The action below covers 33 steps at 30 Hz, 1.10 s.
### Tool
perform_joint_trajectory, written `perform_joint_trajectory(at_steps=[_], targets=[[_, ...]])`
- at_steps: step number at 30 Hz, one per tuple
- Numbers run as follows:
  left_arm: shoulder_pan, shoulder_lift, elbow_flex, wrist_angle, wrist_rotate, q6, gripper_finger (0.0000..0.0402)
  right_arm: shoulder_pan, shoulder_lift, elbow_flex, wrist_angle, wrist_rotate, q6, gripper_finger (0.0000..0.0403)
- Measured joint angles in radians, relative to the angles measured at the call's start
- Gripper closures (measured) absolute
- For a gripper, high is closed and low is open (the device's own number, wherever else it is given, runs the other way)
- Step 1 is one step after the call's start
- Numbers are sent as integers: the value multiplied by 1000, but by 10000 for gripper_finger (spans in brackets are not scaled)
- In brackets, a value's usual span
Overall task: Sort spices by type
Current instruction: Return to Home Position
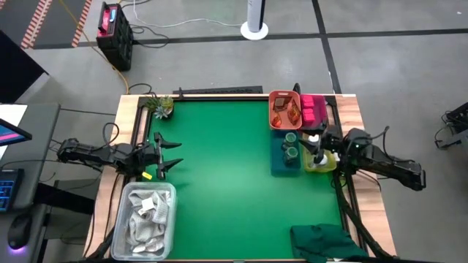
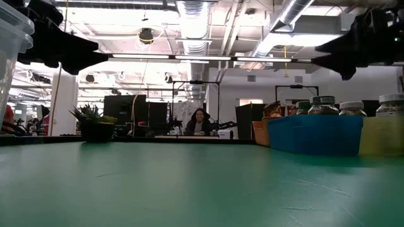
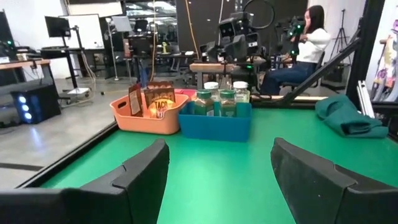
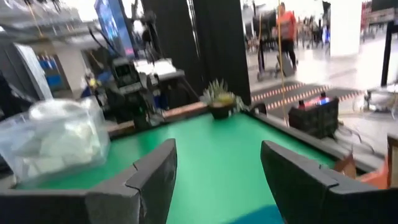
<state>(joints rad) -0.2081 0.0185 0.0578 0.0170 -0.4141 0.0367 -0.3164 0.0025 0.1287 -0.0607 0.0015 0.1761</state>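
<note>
The spices sit in bins at the table's right. An orange bin [image 1: 284, 110] holds packets [image 3: 159, 99]. Beside it is a pink bin [image 1: 314, 109]. A blue bin [image 1: 287, 155] holds green-capped jars [image 3: 215, 102]. A yellow bin [image 1: 326, 161] holds white-capped jars [image 2: 391, 104]. My right gripper [image 1: 311, 149] hangs open above the yellow bin, by the blue bin's edge, and its wrist view shows nothing between its fingers [image 4: 217, 180]. My left gripper [image 1: 171, 154] hangs open over the table's left side, also with nothing between its fingers [image 3: 217, 180].
A clear plastic box of white rags [image 1: 147, 216] stands at the near left corner. A small spiky plant [image 1: 161, 106] is at the far left corner. A dark green cloth [image 1: 326, 242] lies at the near right. The green mat's middle [image 1: 227, 168] is bare.
</note>
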Motion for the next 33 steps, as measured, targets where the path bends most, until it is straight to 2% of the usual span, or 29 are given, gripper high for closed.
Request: perform_joint_trajectory(at_steps=[19,33], targets=[[0,0,-1,-1,-1,23,134,0,0,0,-361,1,0,143],[0,0,-1,-2,-1,23,134,0,0,1,-371,1,0,143]])
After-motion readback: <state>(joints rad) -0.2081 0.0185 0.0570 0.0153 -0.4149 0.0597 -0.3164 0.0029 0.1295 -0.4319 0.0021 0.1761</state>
